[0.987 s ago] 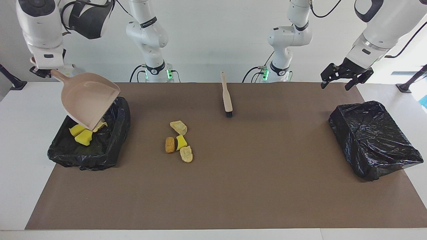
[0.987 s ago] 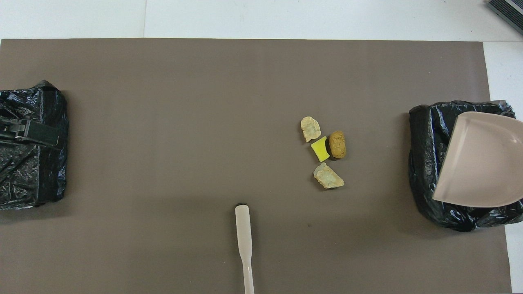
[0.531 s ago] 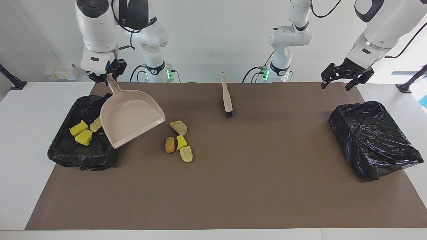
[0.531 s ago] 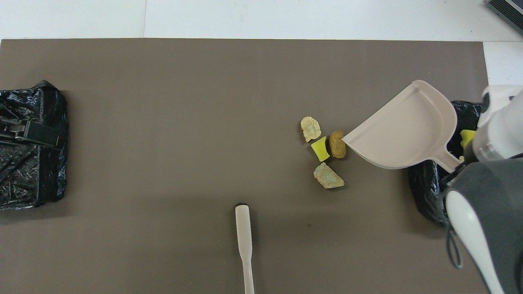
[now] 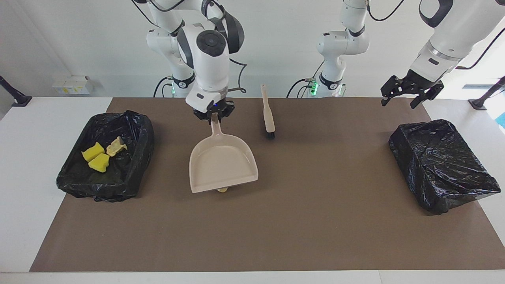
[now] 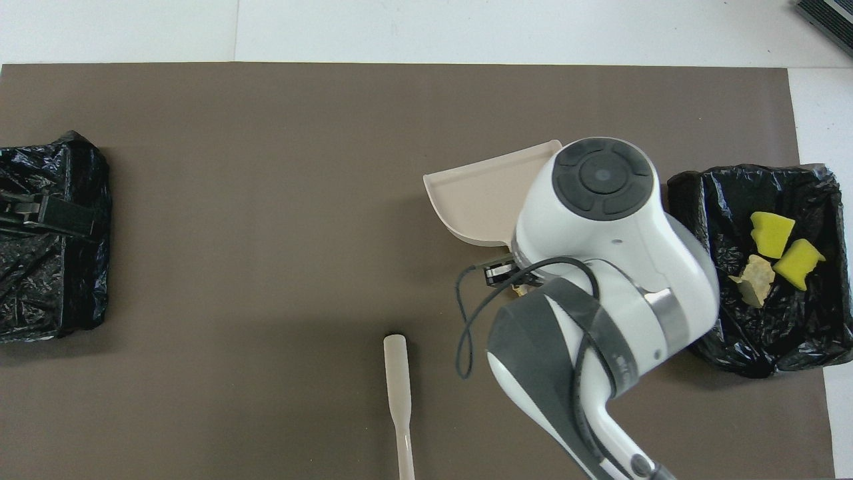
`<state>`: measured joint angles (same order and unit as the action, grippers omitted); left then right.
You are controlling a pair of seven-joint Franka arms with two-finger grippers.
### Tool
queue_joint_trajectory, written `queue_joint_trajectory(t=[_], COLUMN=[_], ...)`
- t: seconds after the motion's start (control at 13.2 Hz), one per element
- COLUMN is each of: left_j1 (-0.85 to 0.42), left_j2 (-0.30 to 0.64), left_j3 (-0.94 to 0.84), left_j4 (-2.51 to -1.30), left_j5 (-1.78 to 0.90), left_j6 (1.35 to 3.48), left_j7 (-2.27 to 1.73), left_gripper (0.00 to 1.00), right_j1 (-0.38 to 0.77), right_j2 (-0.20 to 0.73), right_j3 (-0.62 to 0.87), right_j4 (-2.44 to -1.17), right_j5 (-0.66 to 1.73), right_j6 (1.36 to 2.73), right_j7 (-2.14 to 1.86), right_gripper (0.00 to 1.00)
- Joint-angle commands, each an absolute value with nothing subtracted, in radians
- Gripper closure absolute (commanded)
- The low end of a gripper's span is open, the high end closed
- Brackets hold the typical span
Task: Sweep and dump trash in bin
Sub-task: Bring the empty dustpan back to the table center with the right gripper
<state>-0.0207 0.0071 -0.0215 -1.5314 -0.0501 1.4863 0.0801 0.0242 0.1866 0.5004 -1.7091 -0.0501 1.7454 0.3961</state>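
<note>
No writing reads anywhere; the right gripper (image 5: 213, 116) clamps the dustpan (image 5: 222, 165) handle, pan seemingly covering the trash (image 5: 222, 190), while the left gripper (image 5: 410, 93) waits open.

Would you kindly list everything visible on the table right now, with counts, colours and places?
Dustpan: one, beige, raised over mid-mat, held by its handle.
Foam chunks: three, two yellow, one tan, in a bin.
Chunk: one, yellowish, peeking from under the dustpan's lip.
Bins: two, black-lined; one at the right arm's end, one at the left arm's.
Brush: one, beige, near the robots.
Mat: one, brown.
Right gripper: holding the dustpan.
Left gripper: waiting, jaws open.
</note>
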Motion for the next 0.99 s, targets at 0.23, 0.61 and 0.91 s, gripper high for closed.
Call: queue_joint_trajectory(t=[0.23, 0.61, 0.91], left_j1=[-0.037, -0.038, -0.044], left_j2=[-0.021, -0.026, -0.037], left_j3=[-0.008, -0.008, -0.009], left_j4=[-1.575, -1.586, -1.621], left_j5=[-0.029, -0.029, -0.031], left_j6=[1.517, 1.525, 1.580], left_j7=[0.095, 0.095, 0.094], left_gripper=[0.00, 0.00, 0.00], right_j1=[0.196, 0.273, 0.265], right_j2=[0.362, 0.500, 0.512], right_j3=[0.494, 0.491, 0.491], right_j4=[-1.649, -1.617, -1.626], right_j5=[0.017, -0.075, -0.077], right_j6=[1.980, 2.120, 2.181], right_j7=[0.639, 0.745, 0.765], right_gripper=[1.00, 1.00, 0.66])
